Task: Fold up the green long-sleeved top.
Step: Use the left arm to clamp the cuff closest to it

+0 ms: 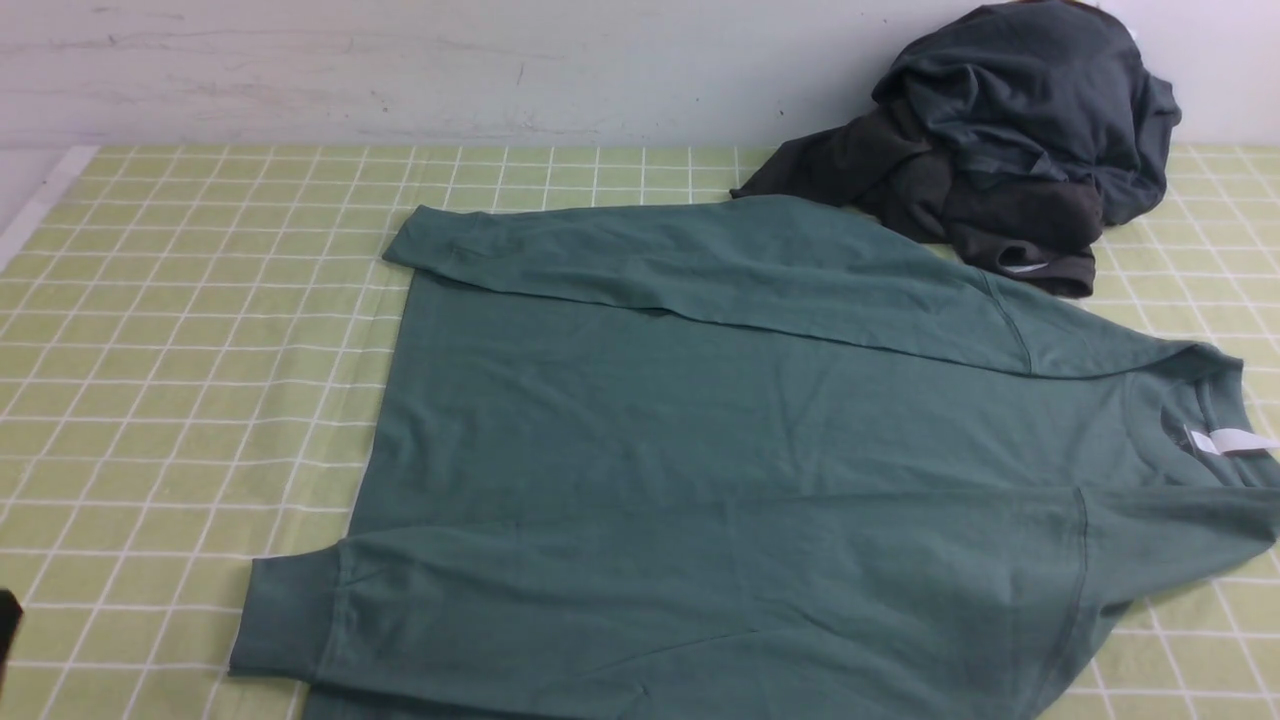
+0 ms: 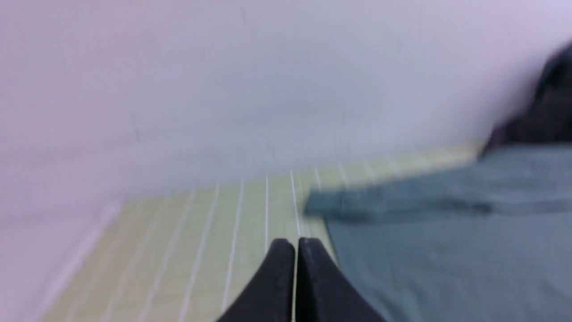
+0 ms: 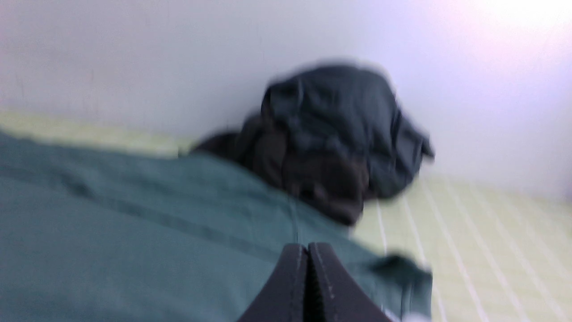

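The green long-sleeved top [image 1: 720, 450] lies flat across the checked cloth, collar and white neck label [image 1: 1232, 441] at the right. Its far sleeve is folded over the body along the back edge. The near sleeve lies along the front, its ribbed cuff [image 1: 285, 615] at the front left. My left gripper [image 2: 296, 243] is shut and empty, above the cloth by the top's left edge [image 2: 429, 250]. My right gripper [image 3: 307, 248] is shut and empty, above the top [image 3: 134, 232] near its collar end. In the front view only a dark sliver of the left arm [image 1: 8, 625] shows.
A heap of dark charcoal-grey garments [image 1: 1000, 140] lies at the back right against the white wall; it also shows in the right wrist view [image 3: 330, 134]. The green-and-white checked cloth [image 1: 180, 350] covers the table. The table's left edge [image 1: 40, 200] runs along the far left.
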Robot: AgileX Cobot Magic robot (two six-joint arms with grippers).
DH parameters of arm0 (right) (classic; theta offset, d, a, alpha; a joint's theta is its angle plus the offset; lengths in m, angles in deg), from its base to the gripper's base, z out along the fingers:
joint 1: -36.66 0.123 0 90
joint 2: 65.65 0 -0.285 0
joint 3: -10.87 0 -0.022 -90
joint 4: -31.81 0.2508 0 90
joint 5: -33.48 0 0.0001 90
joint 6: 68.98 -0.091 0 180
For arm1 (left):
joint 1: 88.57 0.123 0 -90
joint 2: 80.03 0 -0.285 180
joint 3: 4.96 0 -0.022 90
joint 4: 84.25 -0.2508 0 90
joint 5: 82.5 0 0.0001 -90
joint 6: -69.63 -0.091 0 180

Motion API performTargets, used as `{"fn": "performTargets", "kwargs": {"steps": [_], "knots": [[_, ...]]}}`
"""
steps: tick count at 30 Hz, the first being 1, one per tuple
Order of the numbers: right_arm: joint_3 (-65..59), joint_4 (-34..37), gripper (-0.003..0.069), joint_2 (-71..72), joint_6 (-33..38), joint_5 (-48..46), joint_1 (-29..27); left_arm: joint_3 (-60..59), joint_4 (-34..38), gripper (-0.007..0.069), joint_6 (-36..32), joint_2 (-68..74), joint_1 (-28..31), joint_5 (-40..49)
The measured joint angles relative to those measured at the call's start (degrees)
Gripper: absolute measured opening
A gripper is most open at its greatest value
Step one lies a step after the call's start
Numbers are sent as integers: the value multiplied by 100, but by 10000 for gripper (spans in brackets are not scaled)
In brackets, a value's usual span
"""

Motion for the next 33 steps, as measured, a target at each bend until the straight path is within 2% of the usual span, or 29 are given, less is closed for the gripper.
{"fn": "performTargets", "kwargs": {"steps": [1, 2, 3, 4, 5, 7, 9, 12, 13, 14, 15, 16, 17, 18, 19, 24, 26, 27, 29, 33], "knots": [[0, -12, -14, 0, 0, 112, 0, 0, -11, -3, 0, 0, 0, 0], [0, -28, -14, 0, -35, 989, 0, 0, -112, -3, -18, 0, 0, -885], [0, -33, -14, 0, -101, 1500, 0, 0, -148, -3, -24, 0, 0, -1394], [0, -33, -14, 0, -101, 1599, 0, 0, -157, -3, -24, 0, 0, -1499], [0, -28, -14, 0, -157, 2269, 0, 0, -208, -3, -15, 0, 0, -2295], [0, 153, -14, 0, -198, 3038, 0, 0, -241, -3, 146, 0, 0, -3833], [0, 349, -14, 0, -277, 3376, 0, 33, -248, -3, 460, -7, 0, -4682], [7, 573, -14, -61, -376, 3851, 0, 411, -242, -3, 911, -14, 0, -4711], [161, 640, -14, -184, -385, 3873, 0, 898, -223, -3, 1177, 122, 0, -4037], [193, 641, -14, -205, -381, 3847, 0, 1067, -223, -3, 1234, 183, 0, -3924], [668, 658, -14, -450, -315, 3604, 0, 1796, -273, -3, 1422, 527, 0, -2762], [735, 658, -14, -450, -302, 3554, 0, 1891, -288, -3, 1438, 581, 0, -2762], [1350, 632, -14, -757, -145, 3014, 0, 2607, -458, -3, 1526, 1064, 0, -1664], [1433, 625, -14, -847, -101, 2928, 0, 2689, -485, -3, 1540, 1131, 0, -1388], [2175, 599, -14, -1272, 121, 2044, 0, 3310, -727, -3, 1566, 1766, 0, -301], [3501, 568, -14, -2896, 694, -342, 0, 3814, -1087, -3, 1591, 3511, 0, 2266], [3711, 581, -14, -3491, 746, -1008, 0, 3803, -1093, -3, 1612, 4125, 0, 2728], [3721, 594, -14, -3611, 746, -1075, 0, 3803, -1093, -3, 1612, 4192, 0, 2780], [3758, 785, -14, -4176, 741, -1861, 0, 3803, -1081, -3, 1616, 4970, 0, 2883], [3758, 1458, -14, -4912, 827, -3116, 0, 3868, -588, -3, 1636, 6198, 0, 3203]]}}
